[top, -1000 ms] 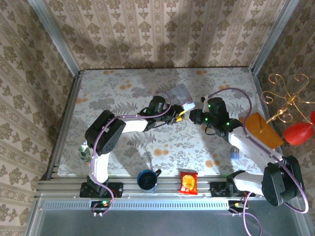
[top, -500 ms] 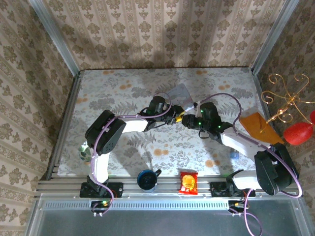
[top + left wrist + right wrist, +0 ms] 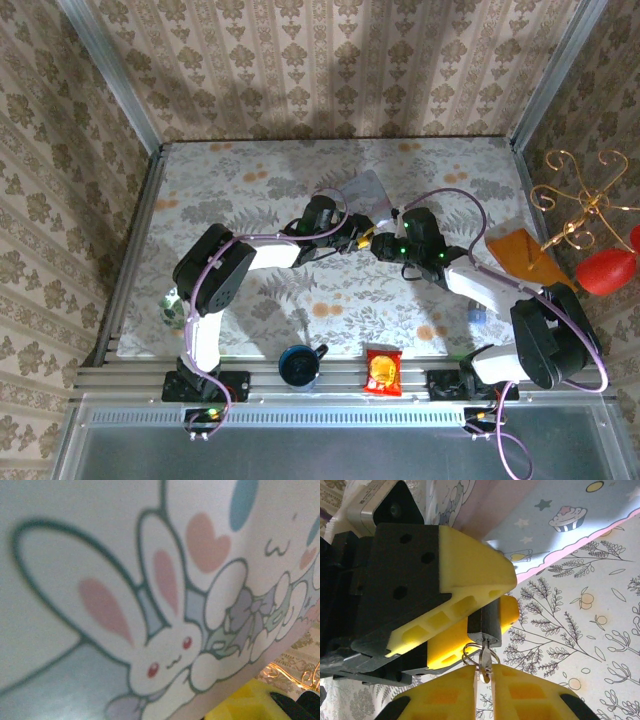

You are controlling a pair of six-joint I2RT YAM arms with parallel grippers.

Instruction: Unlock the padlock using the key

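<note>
Right jaws have swung in, pinching the key (image 3: 485,661) (in the padlock (image 3: 485,622)); left jaws clamp the padlock.

table (image 3: 250,170): floral cloth | on it: tin box (image 3: 365,187) | small blue item (image 3: 477,313)

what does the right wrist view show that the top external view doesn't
Right wrist: small dark-bodied padlock clamped in the left gripper's yellow fingers, silvery key on a wire ring at its keyhole, pinched by the right gripper. Top external: dark blue mug and red snack packet at the near edge. Both: pale printed tin box, with the two grippers meeting beside it.
</note>
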